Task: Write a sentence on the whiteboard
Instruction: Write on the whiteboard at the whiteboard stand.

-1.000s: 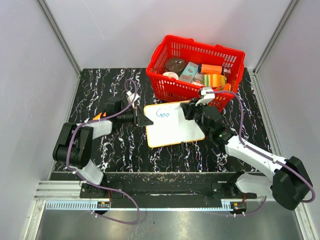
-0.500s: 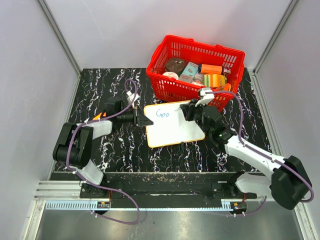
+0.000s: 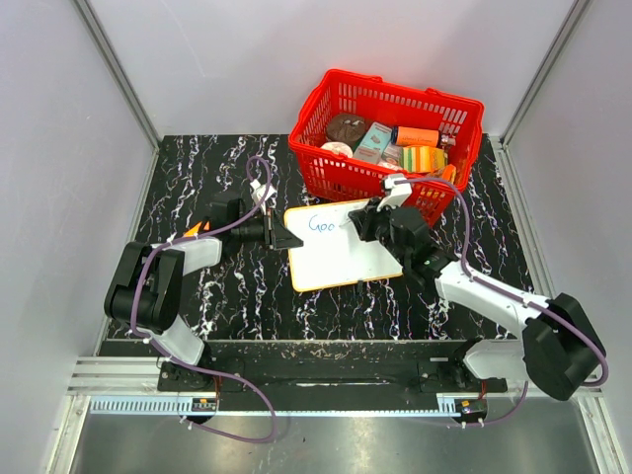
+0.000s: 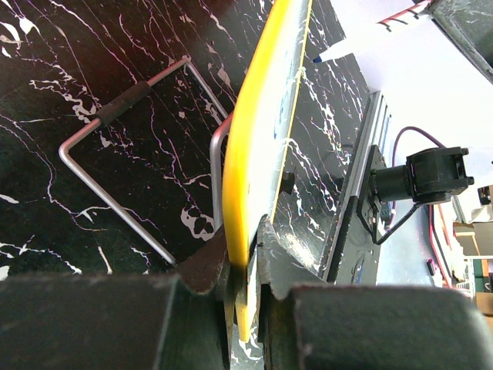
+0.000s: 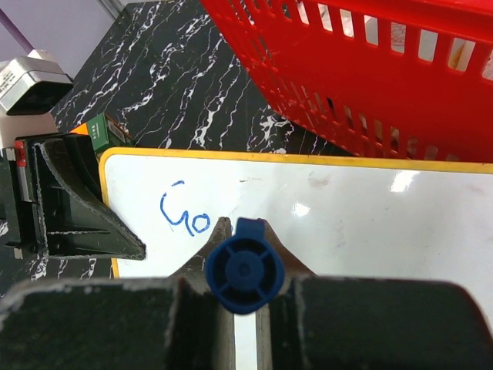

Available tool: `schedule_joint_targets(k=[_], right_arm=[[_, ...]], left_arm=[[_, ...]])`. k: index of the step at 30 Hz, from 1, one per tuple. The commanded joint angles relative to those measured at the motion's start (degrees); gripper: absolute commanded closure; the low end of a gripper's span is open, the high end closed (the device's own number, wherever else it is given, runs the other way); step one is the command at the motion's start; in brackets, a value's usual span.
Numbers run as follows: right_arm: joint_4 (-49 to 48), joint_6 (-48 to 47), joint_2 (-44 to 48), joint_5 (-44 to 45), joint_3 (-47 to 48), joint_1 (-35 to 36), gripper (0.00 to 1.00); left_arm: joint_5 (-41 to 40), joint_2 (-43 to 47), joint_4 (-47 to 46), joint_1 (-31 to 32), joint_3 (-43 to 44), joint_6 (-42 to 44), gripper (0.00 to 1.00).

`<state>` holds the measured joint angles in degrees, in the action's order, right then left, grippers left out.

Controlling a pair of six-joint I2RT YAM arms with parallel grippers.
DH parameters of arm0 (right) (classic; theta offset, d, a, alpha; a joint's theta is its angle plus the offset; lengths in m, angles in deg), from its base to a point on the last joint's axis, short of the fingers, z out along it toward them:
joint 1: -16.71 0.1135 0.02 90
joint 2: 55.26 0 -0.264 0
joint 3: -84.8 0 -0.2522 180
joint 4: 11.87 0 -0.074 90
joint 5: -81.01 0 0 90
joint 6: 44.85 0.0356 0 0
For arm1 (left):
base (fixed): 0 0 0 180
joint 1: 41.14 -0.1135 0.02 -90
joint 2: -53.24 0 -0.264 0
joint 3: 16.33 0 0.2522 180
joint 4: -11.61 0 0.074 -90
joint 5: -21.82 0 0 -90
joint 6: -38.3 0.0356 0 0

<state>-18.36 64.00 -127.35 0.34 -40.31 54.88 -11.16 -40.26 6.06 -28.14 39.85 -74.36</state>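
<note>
Mid-table, just in front of the red basket (image 3: pixel 341 176), the whiteboard (image 3: pixel 346 255) is propped on a metal wire stand above the black marbled table (image 3: pixel 217 178), its far edge close beside the basket wall. The left gripper (image 4: pixel 243 258) is clamped on the board's left yellow rim, jaws closed over the edge, probably bracing it so it won't slide under pen pressure. The right gripper (image 5: pixel 245 231) is closed around a blue marker (image 5: pixel 245 275), tip pointed down at the board just right of the lettering; can't tell if the tip touches. The sentence (image 3: pixel 322 224) reads "Goo" in blue at the upper left and the rest of the board is blank, so the task looks early. The basket holds packaged goods with no part in the writing: a brown round item (image 3: pixel 348 128), a teal box (image 3: pixel 374 141), an orange box (image 3: pixel 417 136), and a striped yellow-green pack (image 3: pixel 427 158). The others are too small to tell.
</note>
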Motion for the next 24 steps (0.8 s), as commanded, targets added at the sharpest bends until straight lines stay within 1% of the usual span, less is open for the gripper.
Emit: schedule_joint_targets(k=[1, 7, 12, 16, 24], right_arm=[[-2.34, 1.01, -1.29, -0.36, 3.17, -0.29, 1.00], [-3.04, 1.19, -2.61, 0.87, 3.35, -0.21, 1.00], [-4.36, 1.28, -1.65, 3.50, 1.94, -0.21, 1.00], [-5.33, 1.19, -0.68, 3.86, 1.15, -0.21, 1.00], [-5.24, 1.36, -2.61, 4.04, 1.77, -0.20, 1.00]], left_arm=[[-9.11, -2.22, 4.37, 0.80, -0.23, 8.33, 1.00], [-9.11, -2.22, 4.37, 0.80, -0.23, 8.33, 1.00], [-9.38, -1.96, 4.46, 0.80, -0.31, 8.50, 1.00], [-9.29, -2.22, 4.54, 0.80, -0.14, 8.50, 1.00], [-9.20, -2.13, 4.46, 0.80, -0.23, 8.50, 1.00]])
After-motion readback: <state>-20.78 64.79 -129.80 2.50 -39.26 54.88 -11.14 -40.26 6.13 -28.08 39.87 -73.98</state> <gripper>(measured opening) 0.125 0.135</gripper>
